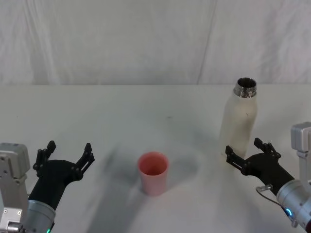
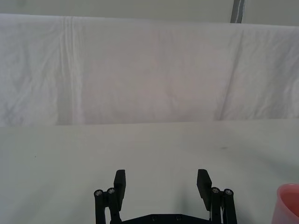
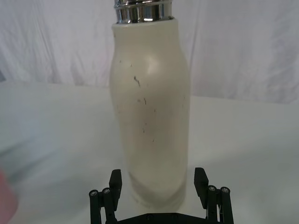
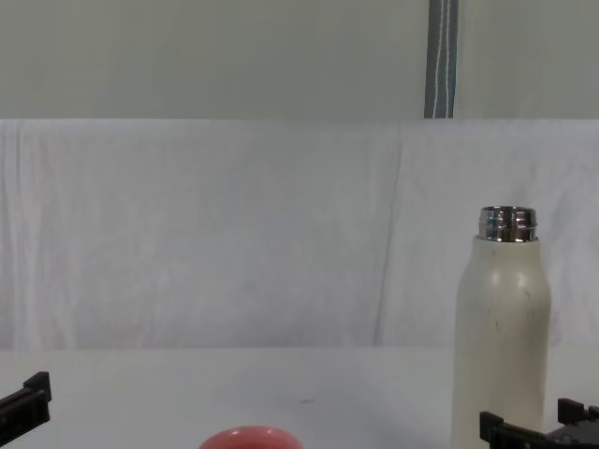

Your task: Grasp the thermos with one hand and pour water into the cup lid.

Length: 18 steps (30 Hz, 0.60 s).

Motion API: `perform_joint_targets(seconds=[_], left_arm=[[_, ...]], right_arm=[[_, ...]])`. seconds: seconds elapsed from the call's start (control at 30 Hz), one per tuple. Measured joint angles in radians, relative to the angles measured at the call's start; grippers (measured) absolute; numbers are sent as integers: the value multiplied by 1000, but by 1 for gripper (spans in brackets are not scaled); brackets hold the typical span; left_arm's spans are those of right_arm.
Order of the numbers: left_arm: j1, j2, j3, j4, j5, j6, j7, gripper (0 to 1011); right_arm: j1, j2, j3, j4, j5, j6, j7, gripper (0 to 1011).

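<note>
On the right side of the white surface (image 1: 121,111), the bottle (image 1: 238,124) stands upright with its steel neck uncapped and its mouth open to the air. The right tool (image 1: 252,154) sits just in front of the bottle's base, low over the surface, with its fingers (image 1: 234,156) spread wide. In the right wrist view the bottle (image 3: 149,112) rises between the two spread fingertips (image 3: 115,178), and both of them stand clear of its sides; the tool (image 3: 158,179) has hold of nothing. In the chest view the bottle (image 4: 501,337) stands at the right, with the black tips of the right tool (image 4: 538,423) low at its foot.

The pink cup (image 1: 153,173) stands upright near the front middle of the surface, well apart from the bottle and to its left, its mouth facing up. I cannot tell whether anything is inside it.

The left tool (image 1: 67,154) hovers low near the front left edge of the surface, its fingers wide apart and empty. In the left wrist view the tool (image 2: 161,184) points across bare surface, with the rim of the cup (image 2: 289,200) at the side.
</note>
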Motion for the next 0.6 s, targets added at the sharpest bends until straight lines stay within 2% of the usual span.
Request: perform_joint_targets(seconds=[0.33,0.6], left_arm=[[0,0,0,0,0,0,0,1001],[0,0,0,0,0,0,0,1001]], right_arm=[[-65,36,8,-62,15,-18,13,1001],[-124,37,21,-110,31,-89,12,1001]])
